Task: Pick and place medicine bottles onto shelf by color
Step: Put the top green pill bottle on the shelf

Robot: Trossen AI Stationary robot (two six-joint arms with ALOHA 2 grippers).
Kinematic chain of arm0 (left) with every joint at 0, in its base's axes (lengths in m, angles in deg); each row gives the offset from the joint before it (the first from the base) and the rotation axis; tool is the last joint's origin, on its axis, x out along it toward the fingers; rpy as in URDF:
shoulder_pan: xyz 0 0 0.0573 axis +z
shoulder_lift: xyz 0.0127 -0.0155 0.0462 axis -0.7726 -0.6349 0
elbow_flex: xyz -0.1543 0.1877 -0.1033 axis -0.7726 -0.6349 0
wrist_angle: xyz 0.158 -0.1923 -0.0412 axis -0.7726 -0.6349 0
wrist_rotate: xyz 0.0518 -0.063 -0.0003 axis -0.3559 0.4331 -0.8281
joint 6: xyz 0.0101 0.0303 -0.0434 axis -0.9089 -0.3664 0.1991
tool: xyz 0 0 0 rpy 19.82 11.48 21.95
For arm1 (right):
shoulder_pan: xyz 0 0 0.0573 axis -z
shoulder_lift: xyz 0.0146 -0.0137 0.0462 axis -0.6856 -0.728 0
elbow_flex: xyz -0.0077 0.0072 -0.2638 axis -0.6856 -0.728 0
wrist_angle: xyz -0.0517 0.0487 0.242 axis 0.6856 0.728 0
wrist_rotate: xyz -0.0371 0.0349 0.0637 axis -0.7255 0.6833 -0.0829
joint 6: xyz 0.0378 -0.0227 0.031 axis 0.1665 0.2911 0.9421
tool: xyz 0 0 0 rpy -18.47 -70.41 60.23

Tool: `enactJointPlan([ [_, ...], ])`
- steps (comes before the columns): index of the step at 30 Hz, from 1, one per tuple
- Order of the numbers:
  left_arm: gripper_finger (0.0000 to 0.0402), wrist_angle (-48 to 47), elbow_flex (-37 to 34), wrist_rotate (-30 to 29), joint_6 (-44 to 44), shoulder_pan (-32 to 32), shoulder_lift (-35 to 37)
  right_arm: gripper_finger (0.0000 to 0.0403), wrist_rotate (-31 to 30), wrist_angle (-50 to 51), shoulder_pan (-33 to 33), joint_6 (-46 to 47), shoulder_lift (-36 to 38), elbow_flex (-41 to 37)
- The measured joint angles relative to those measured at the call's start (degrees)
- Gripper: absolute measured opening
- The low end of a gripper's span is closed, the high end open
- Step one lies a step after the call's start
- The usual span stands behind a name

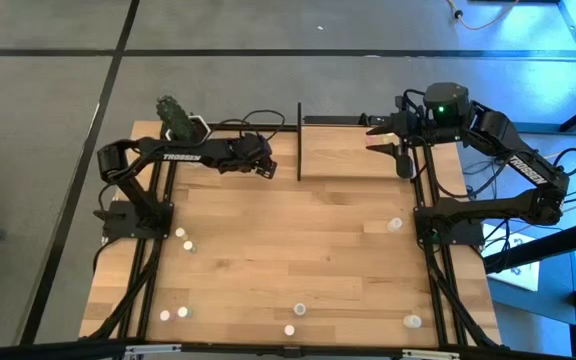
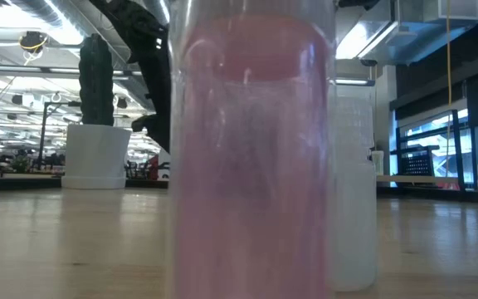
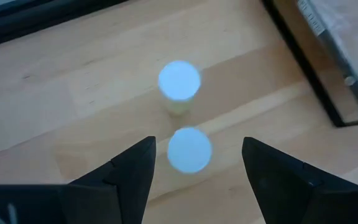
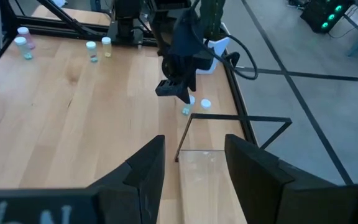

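Observation:
Two white-capped medicine bottles [image 3: 179, 81] [image 3: 189, 150] stand upright on the table just left of the shelf [image 1: 353, 155]. My left gripper [image 3: 197, 142] hovers open over them, pointing steeply down. Its fingers are still above the nearer bottle without touching it. In the right wrist view the same pair of bottles [image 4: 186, 110] [image 4: 206, 104] shows below the left gripper [image 4: 178, 92]. My right gripper [image 1: 380, 135] waits open and holding nothing, high over the shelf's far right corner. Several other bottles [image 1: 181, 233] [image 1: 395, 224] [image 1: 299, 309] stand scattered on the table.
A potted cactus [image 1: 175, 118] stands at the far left corner, behind the left arm. The shelf's black upright [image 1: 299, 140] rises close to the left gripper's right. A pink bottle [image 2: 251, 149] stands right before the low camera, with a white one [image 2: 355, 183] behind it.

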Motion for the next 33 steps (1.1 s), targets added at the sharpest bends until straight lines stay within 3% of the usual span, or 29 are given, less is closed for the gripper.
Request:
enactJointPlan([
  [33,0.0234,2.37,-1.85,-1.47,0.22,-1.00,-1.05,0.0170,0.13,-1.46,0.10,-0.20,0.00,0.00],
])
